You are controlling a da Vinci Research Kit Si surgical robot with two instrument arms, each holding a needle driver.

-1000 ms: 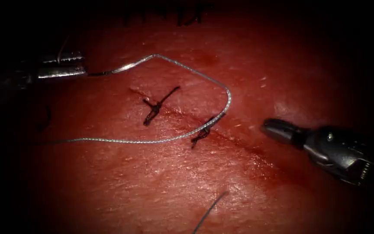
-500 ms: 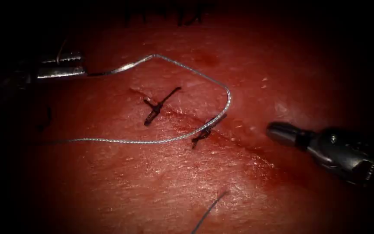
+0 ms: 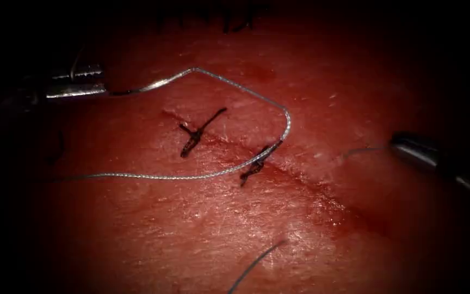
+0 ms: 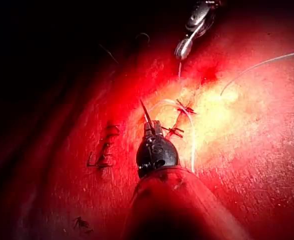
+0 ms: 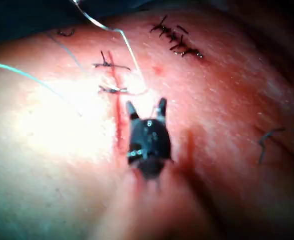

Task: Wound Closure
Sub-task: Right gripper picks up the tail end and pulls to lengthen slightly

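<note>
- Nearest me, the right tool (image 3: pixel 409 148) hangs right of the cut (image 3: pixel 322 190), jaws spread and empty.
- 2 stitches (image 3: pixel 194 136) sit tied, with the thread (image 3: pixel 278 109) looping over them.
- Farthest, the left tool (image 3: pixel 100 83) pinches the needle (image 3: pixel 156 84), clear of the tissue (image 3: pixel 218 228). I judge we're between stitches, and another bite calls for a regrip.

Red tissue (image 3: pixel 202 228); silvery braided thread (image 3: pixel 246 92); dark stitches (image 3: pixel 197 133).

No text, label, brand, number or sign can be read (on tools or tissue alike).
</note>
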